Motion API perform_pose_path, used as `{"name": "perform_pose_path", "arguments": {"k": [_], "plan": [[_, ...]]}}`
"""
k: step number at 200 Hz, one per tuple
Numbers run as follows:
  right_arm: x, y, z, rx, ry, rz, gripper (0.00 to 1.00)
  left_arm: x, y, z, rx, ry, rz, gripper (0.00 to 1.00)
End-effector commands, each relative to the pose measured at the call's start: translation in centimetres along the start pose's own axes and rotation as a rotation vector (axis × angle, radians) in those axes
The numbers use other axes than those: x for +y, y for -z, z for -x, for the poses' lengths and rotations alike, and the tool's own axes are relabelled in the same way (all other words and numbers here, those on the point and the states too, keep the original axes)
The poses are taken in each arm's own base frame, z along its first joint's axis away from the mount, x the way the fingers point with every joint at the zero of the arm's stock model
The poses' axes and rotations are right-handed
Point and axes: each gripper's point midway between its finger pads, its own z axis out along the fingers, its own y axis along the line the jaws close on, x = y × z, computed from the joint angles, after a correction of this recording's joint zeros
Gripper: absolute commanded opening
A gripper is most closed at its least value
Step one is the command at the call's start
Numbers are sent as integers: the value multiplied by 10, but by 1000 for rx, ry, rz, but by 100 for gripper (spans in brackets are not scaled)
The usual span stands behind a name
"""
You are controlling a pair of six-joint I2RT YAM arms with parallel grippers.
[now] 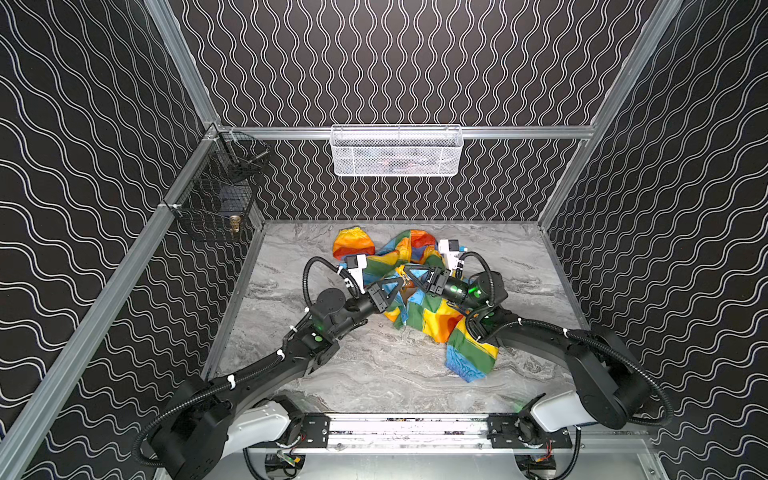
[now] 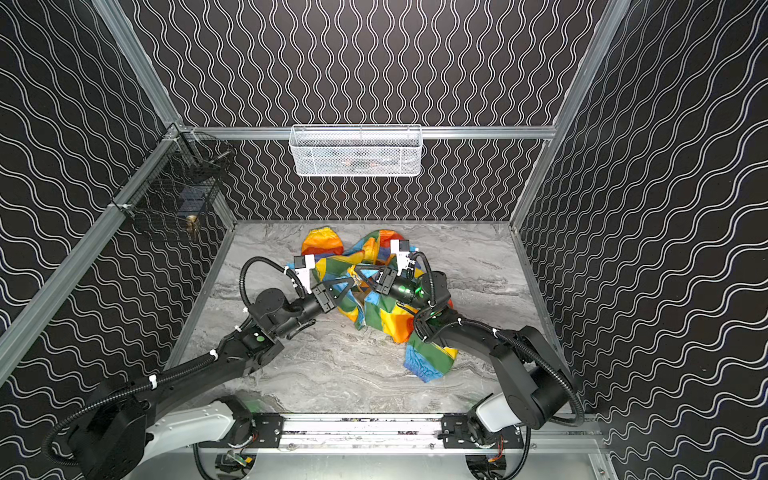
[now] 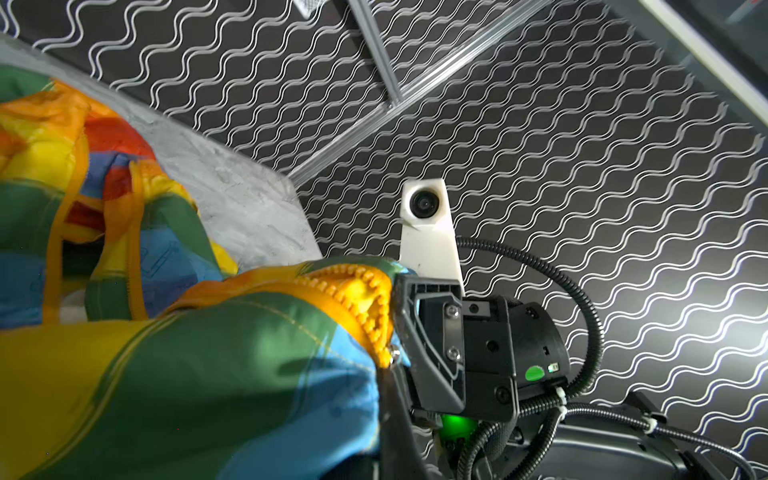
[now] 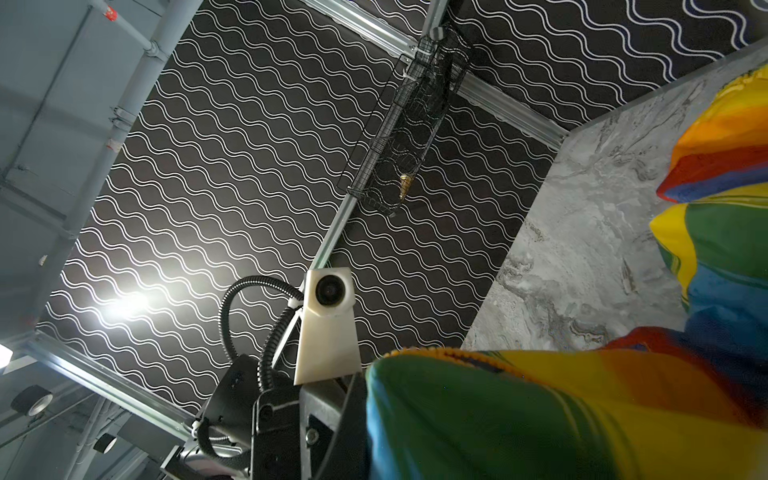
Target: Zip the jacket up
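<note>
Two tools are meeting on the crumpled rainbow-striped thin jacket (image 1: 436, 320): left tool (image 1: 400, 286) is pinching fabric; right tool (image 1: 406, 270), at its two o'clock, is hiding its jaws, so I cannot tell its state.

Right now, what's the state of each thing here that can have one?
jacket: crumpled on the table, unzipped
zipper: open, teeth bare along one edge
left gripper: jaws shut on the jacket
right gripper: at the zipper edge, jaws unclear
white basket: hung up, contents unclear
</note>
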Motion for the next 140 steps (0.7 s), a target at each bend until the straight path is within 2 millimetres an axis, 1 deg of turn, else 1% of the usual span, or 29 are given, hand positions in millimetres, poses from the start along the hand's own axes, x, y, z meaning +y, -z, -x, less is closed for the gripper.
{"name": "perform_pose_path", "arguments": {"k": [1, 21, 42, 70, 83, 100, 123, 140], "plan": [[16, 5, 18, -98, 57, 40, 22, 15, 4, -44, 218, 52, 51, 0], [6, 7, 14, -71, 38, -6, 35, 17, 6, -47, 234, 68, 69, 0], [-11, 7, 6, -10, 0, -69, 42, 18, 8, -50, 252, 76, 83, 0], [-33, 10, -14, 90, -43, -155, 45, 18, 10, -52, 267, 84, 93, 0], [-46, 16, -24, 125, -58, -206, 46, 17, 11, -52, 268, 87, 95, 0], [-57, 26, -34, 141, -69, -248, 48, 16, 10, -50, 273, 90, 96, 0], [-63, 38, -46, 169, -72, -283, 52, 15, 9, -51, 286, 95, 95, 0], [-60, 46, -52, 185, -61, -287, 56, 15, 10, -52, 296, 98, 96, 0]]}}
